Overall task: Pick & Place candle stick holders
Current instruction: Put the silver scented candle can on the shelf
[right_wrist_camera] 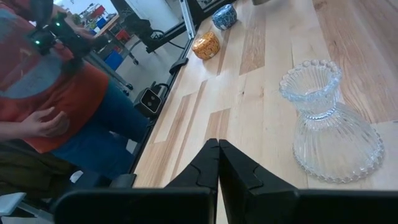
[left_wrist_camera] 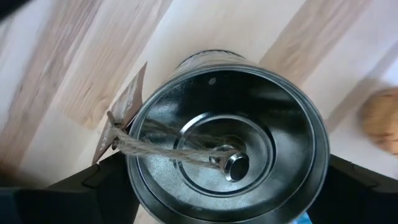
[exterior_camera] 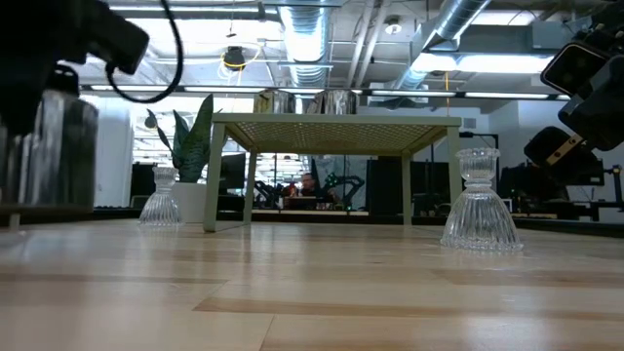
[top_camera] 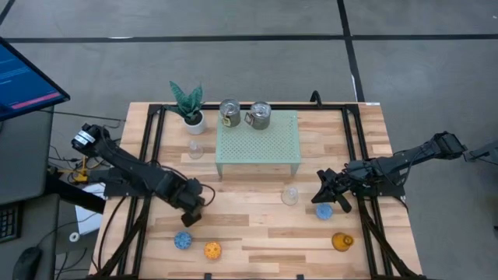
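Closed right claw (right_wrist_camera: pixel 218 163) beside clear glass holder (right_wrist_camera: pixel 329 127)

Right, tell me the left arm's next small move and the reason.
Probably lift: the left gripper brackets the silver holder, fingers at its sides, low over the table. Two silver holders already sit on the green stand.

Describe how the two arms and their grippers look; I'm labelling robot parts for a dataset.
Both are dark, near-black jointed arms. The left arm carries a round silver-and-black piece near its base, and black cable runs along it. The right arm is the same dark build. The right gripper has two matte black, angular fingers with stepped inner edges. The left gripper looks equally black and blocky.
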Robot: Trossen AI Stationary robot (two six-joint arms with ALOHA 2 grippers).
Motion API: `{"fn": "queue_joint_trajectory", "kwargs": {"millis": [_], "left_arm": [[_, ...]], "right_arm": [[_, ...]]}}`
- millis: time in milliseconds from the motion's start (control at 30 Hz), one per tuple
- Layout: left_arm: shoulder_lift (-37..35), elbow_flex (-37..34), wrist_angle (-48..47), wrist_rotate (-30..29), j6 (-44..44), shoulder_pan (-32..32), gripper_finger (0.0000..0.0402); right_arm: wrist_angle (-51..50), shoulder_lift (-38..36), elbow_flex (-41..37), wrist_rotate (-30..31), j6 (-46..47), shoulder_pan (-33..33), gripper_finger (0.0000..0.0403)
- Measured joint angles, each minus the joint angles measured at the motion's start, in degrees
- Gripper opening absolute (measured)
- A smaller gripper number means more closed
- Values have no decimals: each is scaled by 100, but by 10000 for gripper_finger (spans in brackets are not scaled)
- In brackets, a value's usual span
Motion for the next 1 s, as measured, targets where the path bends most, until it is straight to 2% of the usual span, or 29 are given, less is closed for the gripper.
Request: {"fn": "queue_joint_trajectory", "kwargs": {"millis": [233,633,1000], "left_arm": [[0,598,-19,-10,132,230,343],[0,2063,-44,110,122,424,345],[-1,2747,-38,39,420,1596,347]], "right_arm": [[0,0,-1,0,0,0,0],[0,-1,-1,0,0,0,0],[0,-1,-2,0,0,0,0]]}}
